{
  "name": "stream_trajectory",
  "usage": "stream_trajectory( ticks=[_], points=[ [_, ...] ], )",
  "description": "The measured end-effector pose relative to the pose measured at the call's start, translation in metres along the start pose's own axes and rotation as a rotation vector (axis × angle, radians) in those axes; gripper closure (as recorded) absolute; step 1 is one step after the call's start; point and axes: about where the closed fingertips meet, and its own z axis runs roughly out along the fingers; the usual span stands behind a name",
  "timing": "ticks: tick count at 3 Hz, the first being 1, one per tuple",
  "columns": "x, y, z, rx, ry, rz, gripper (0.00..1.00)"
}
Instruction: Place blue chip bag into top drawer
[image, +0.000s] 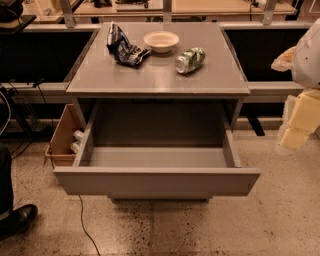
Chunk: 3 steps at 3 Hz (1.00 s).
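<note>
On your grey bench (150, 80) sits a white bowl (161, 41), a crushed green can (190, 60) lying just right of it. Below left, a brown wooden box (61, 137) stands on the speckled floor (280, 220), a black shoe (17, 217) nearby. Your claw (290, 140) hangs far right.

— Arm (311, 52) colours?
— White up top, on a broad rounded shell, smooth and plain. Tan on a small wrinkled piece jutting from the shell's left side.
— And below?
— Pale yellow, almost cream. Blocky segments with flat faces and squared corners, stacked in steps, narrowing downward.
— Cables, screws, markings?
— Impossible to tell.
— Gripper (291, 136)?
— Far right, about mid-height, at the bottom of that cream stack. Same pale colour, with a whitish translucent look at the lowest tip.
</note>
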Motion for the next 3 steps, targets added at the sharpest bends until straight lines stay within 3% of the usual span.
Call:
stream_trajectory(
  ticks=[2, 3],
  points=[
    [-0.012, -0.012, 0.007, 0.012, -0.03, -0.01, 0.0],
    [-0.04, -0.045, 0.029, 0.024, -0.073, -0.008, 0.0]
  ],
)
